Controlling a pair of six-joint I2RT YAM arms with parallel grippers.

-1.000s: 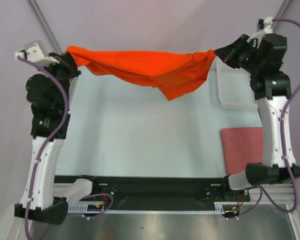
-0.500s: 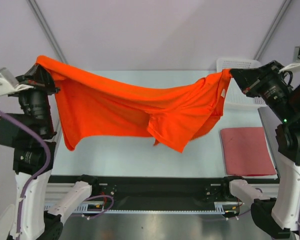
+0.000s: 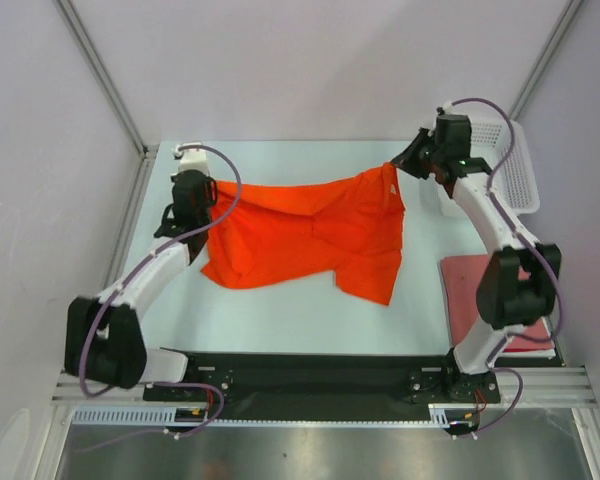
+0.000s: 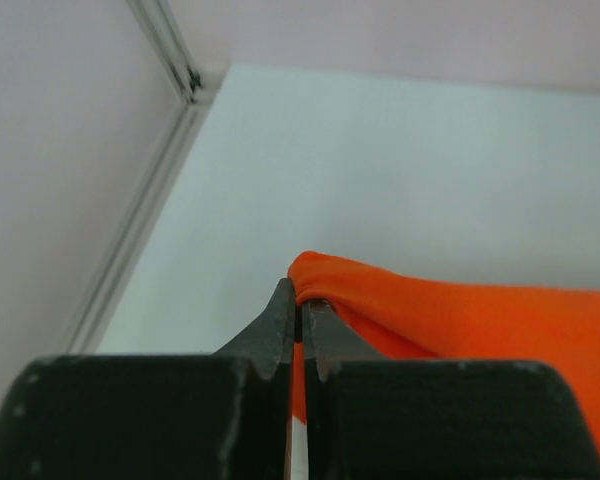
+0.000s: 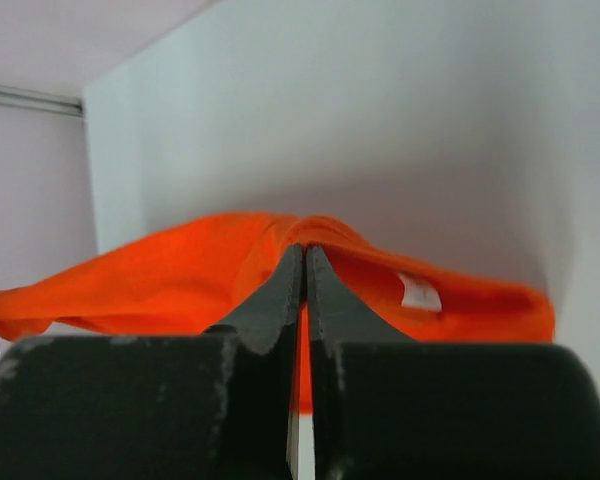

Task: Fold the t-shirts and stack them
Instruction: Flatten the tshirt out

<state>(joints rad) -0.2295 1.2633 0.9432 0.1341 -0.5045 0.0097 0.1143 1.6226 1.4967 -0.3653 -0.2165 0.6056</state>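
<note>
The orange shirt [image 3: 300, 235] is spread wide over the middle of the table [image 3: 280, 325], stretched between the two arms. The left gripper [image 4: 299, 300] is at the orange shirt's left end, its jaws pressed together on a fold of the cloth. The right gripper [image 5: 305, 258] pinches the orange shirt's far right corner, just beside a small white label [image 5: 420, 292]. The brick-red shirt [image 3: 465, 300] lies flat to the right of the orange shirt, apart from it and partly under the right arm. The white basket [image 3: 528, 180] stands farther right, beyond the pinched corner.
</note>
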